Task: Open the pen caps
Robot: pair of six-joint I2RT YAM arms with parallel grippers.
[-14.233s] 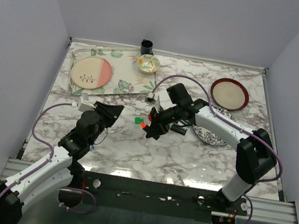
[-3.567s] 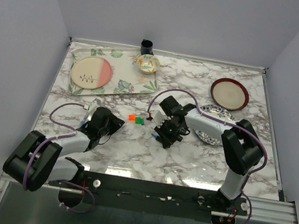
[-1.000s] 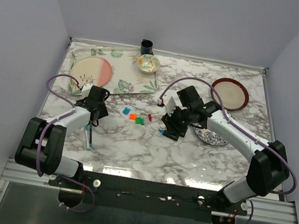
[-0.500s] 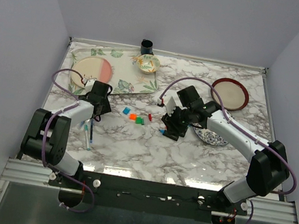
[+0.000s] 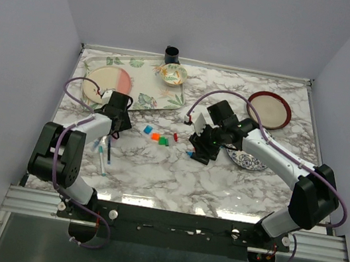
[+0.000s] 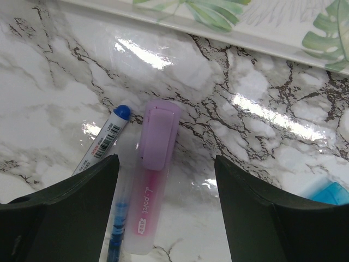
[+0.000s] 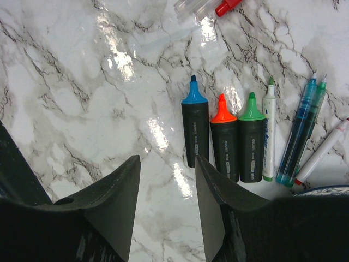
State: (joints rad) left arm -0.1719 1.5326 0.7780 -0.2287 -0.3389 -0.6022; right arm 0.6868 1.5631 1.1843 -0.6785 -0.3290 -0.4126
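In the left wrist view a purple pen cap [image 6: 158,135] sits on a pink highlighter [image 6: 146,215], beside a thin pen with a blue cap [image 6: 122,112]. My left gripper [image 6: 166,164] hangs open over both; in the top view it [image 5: 117,120] is by the tray's corner. Loose blue [image 5: 148,128], orange [image 5: 155,136], green [image 5: 162,140] and red [image 5: 177,136] caps lie mid-table. My right gripper [image 7: 166,164] is open and empty above bare marble, just left of three uncapped black highlighters [image 7: 223,144] with blue, orange and green tips.
Several thin pens [image 7: 300,131] lie right of the highlighters, by a patterned plate [image 5: 245,160]. A leaf-print tray [image 5: 145,99] carries a pink plate [image 5: 107,84]. A small bowl [image 5: 173,73], dark cup [image 5: 171,54] and red plate [image 5: 268,110] stand at the back.
My left gripper has drawn back toward the tray and opened much wider; the two pens lie on the marble near it. The right arm has moved and opened its gripper.
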